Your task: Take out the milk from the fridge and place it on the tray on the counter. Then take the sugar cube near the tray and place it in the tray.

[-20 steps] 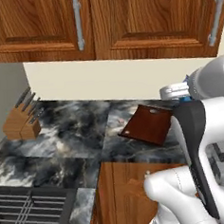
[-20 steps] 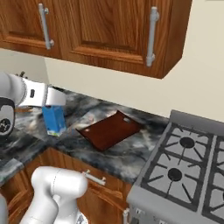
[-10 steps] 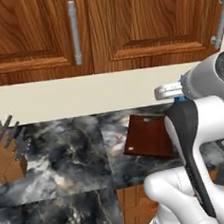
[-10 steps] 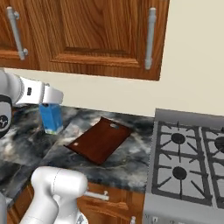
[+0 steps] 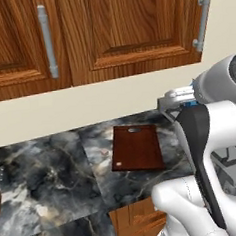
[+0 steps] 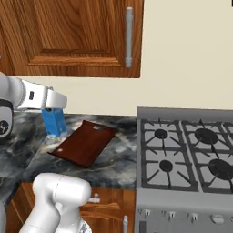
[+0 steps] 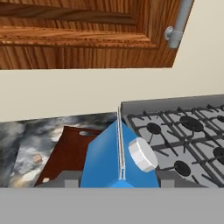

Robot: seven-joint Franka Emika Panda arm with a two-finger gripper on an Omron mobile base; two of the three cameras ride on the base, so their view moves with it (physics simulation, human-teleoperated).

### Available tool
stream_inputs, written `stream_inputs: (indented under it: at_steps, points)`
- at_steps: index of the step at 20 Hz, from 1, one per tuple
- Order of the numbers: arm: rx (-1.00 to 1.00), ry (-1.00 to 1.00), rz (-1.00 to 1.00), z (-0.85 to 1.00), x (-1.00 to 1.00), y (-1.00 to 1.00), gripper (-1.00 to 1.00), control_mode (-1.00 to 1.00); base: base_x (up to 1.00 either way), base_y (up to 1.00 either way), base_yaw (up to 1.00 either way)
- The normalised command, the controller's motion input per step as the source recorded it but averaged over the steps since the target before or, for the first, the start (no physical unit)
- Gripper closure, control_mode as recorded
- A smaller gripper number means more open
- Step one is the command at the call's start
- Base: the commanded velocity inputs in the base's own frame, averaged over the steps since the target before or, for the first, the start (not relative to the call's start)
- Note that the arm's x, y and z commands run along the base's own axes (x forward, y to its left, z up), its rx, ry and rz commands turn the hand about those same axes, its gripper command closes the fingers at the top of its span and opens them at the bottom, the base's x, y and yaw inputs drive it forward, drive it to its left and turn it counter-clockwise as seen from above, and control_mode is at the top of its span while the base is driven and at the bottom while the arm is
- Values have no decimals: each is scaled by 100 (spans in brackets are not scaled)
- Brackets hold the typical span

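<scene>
The milk [image 6: 55, 124] is a small blue carton, held off the counter [image 6: 119, 160] with my gripper [image 6: 54, 113] shut on its upper part. In the hand view the milk [image 7: 105, 162] sits close up between my two fingertips [image 7: 65, 179], its pale ridge and white cap towards the camera. The tray [image 5: 136, 147], a dark reddish-brown board with a slot handle at its far edge, lies flat on the counter [image 5: 54, 180]. The sugar cube [image 5: 103, 151] rests on the marble just left of the tray. In the right base view the carton hangs beside the tray's [image 6: 83, 143] far left corner. The fridge is out of view.
A grey gas stove [image 6: 186, 154] with black grates adjoins the counter on the right, close to the tray. Brown wooden wall cabinets [image 5: 108, 30] with grey handles hang above the cream wall. Drawers [image 5: 143, 221] sit below the counter's front edge.
The whole picture has shifted as the base moved: the tray now sits nearer the middle and the knife block has almost left the view. The milk stays in my gripper.
</scene>
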Motion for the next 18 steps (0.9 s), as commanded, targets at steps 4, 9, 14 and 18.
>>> stream_inputs:
  at_steps: [4, 9, 14, 18]
  points:
    - [0, 0, 0, 0, 0, 0, 100, 100, 100, 54, 21]
    - [0, 0, 0, 0, 0, 0, 100, 100, 58, 0, 35]
    - [0, 0, 0, 0, 0, 0, 100, 100, 43, 0, 36]
    - [14, 0, 15, -33, 0, 0, 100, -100, 13, 0, 17]
